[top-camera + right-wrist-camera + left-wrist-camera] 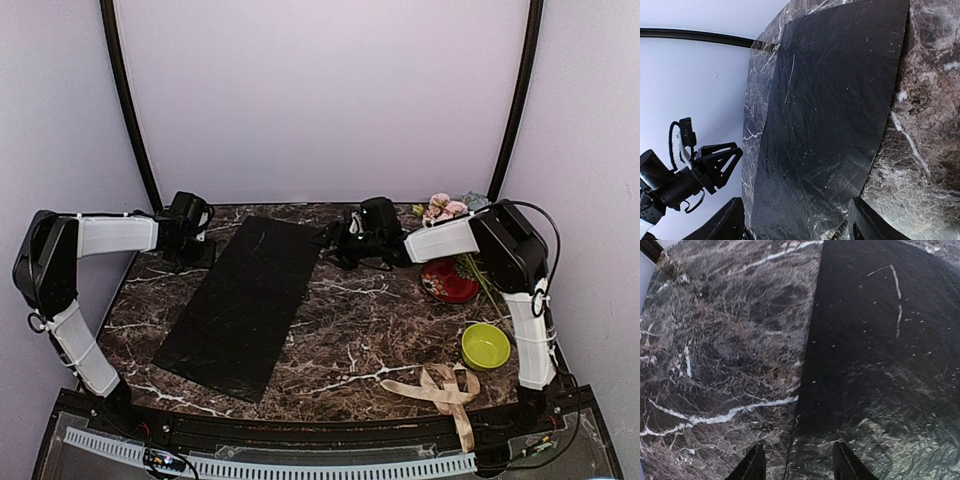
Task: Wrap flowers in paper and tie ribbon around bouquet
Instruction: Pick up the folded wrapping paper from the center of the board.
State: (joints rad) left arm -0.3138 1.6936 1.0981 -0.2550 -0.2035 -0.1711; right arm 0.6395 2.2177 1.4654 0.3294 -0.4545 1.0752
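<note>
— Both arms are up at the far end of the paper (240, 300). The left gripper (799, 467) straddles its left edge and the right gripper (795, 227) its right corner. Jaws apart, nothing held.

— The paper lies flat, slanting far-centre to near-left. The flowers (443, 208) lie far right of the right gripper, stems pointing near. That side looks closer.

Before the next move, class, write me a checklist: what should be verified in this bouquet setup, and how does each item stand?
1. Paper lying flat on the table: ok.
2. Left tool open and empty: ok.
3. Right tool open and empty: ok.
4. Flowers on the paper: not ok, they lie far right, off the sheet.
5. Ribbon clear of the paper: ok.
6. Flowers clear of the red plate: cannot tell.
</note>
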